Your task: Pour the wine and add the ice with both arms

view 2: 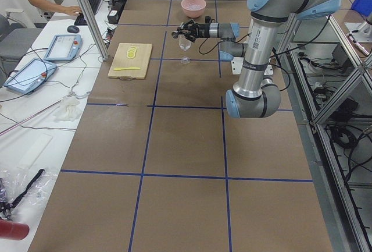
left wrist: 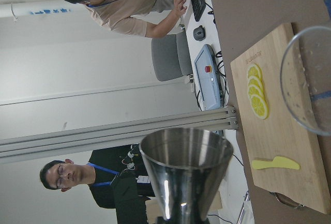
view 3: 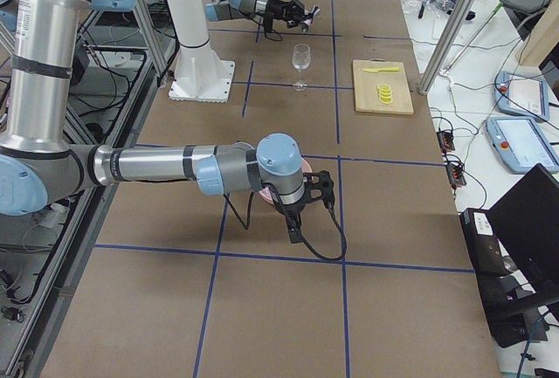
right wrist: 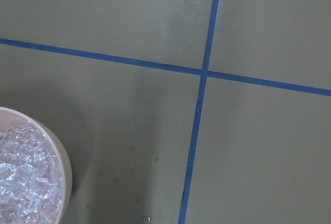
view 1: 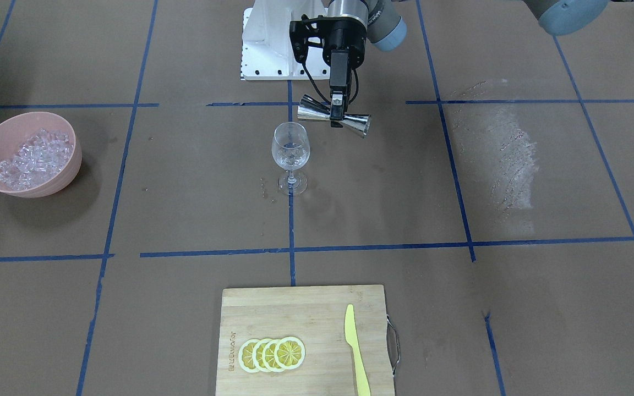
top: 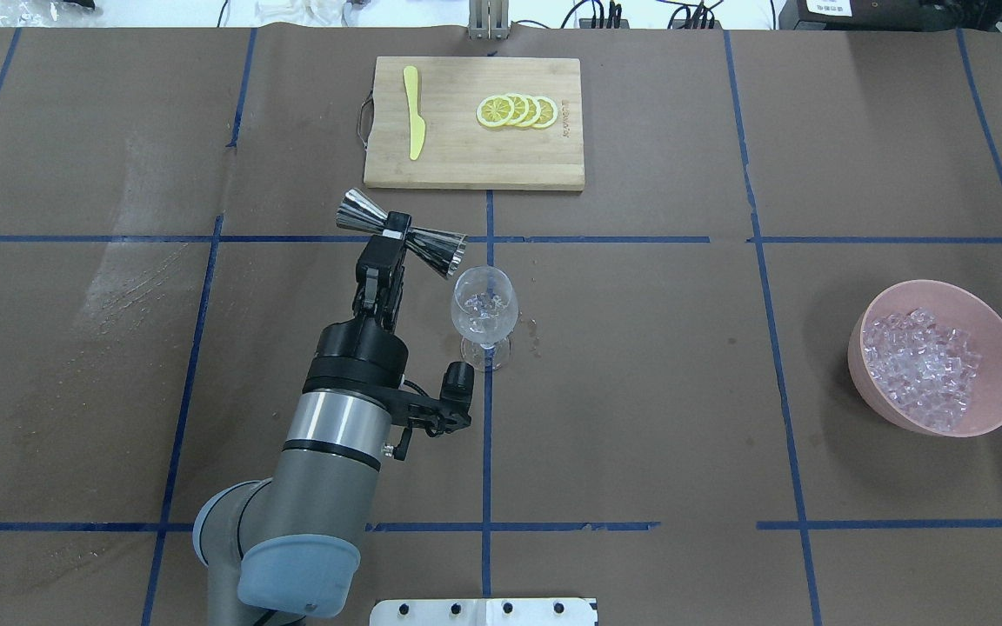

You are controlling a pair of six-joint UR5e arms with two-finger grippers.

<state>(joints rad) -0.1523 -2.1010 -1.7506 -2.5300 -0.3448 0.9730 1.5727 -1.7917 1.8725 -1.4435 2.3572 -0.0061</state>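
My left gripper [top: 392, 233] is shut on the waist of a steel jigger [top: 436, 248], held level, one mouth close above the rim of the wine glass [top: 484, 313]. The front view shows the same: gripper [view 1: 338, 113], jigger [view 1: 361, 124], glass [view 1: 290, 148]. The glass holds a little clear content with glints; I cannot tell liquid from ice. The ice [top: 927, 365] is heaped in the pink bowl [top: 1001, 348] at the right. My right gripper [view 3: 293, 230] hangs near that bowl, seen only in the right side view; I cannot tell whether it is open or shut. The right wrist view shows ice [right wrist: 20, 177] and no fingers.
A wooden cutting board [top: 466, 165] with lemon slices [top: 518, 111] and a yellow knife [top: 415, 113] lies at the far edge. A white powdery smear [view 1: 504, 154] marks the paper on my left. The white base block [view 1: 267, 44] stands on the near side of the glass. Small drops [top: 531, 329] lie by the glass foot.
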